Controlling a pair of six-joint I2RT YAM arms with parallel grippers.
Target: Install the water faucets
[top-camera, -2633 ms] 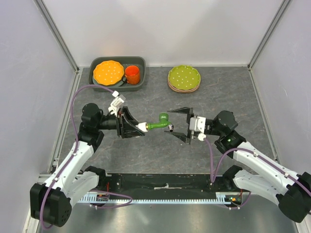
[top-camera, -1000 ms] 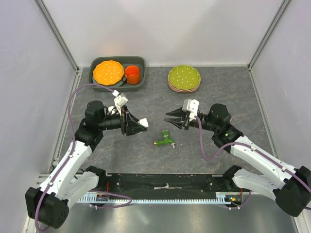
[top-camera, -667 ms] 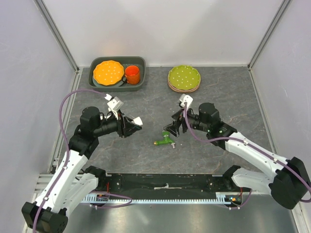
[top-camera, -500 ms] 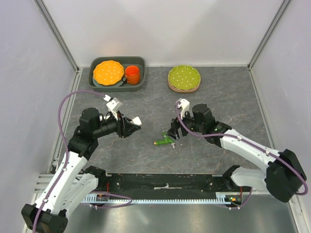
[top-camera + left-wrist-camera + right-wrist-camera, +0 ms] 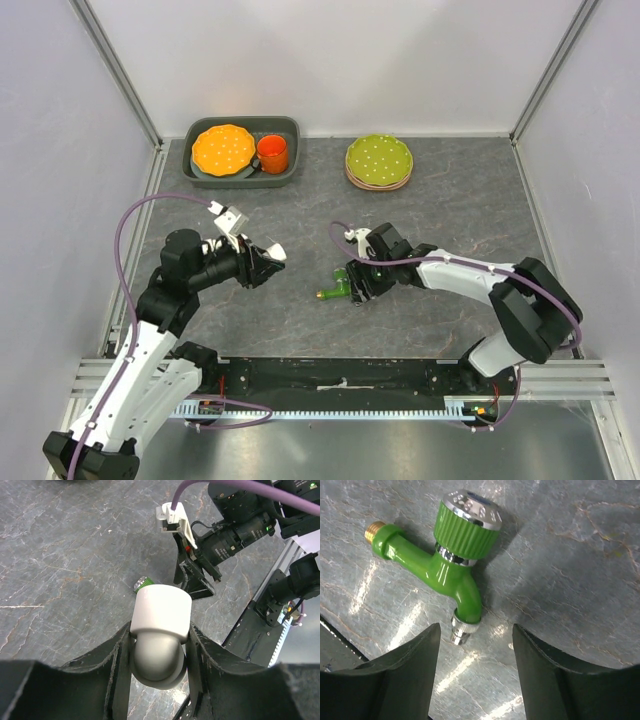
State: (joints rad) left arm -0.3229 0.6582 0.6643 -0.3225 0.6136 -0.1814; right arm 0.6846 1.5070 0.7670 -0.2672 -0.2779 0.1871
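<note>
The green faucet lies on its side on the grey table, with a ribbed green knob, a brass threaded end and a chrome spout. In the top view the faucet sits mid-table. My right gripper is open and hovers just above it, with the spout between the fingers and untouched; it also shows in the top view. My left gripper is shut on a white cylindrical end piece with a grey rounded base, held above the table left of the faucet. The all-white faucet is out of view.
A dark tray at the back left holds an orange plate and an orange cup. A stack of green dotted plates stands at the back middle. A black rail runs along the near edge.
The green faucet, earlier held in the air between both grippers, now lies on the table. My right gripper has turned and come down over it. My left gripper has drawn back with the white piece.
</note>
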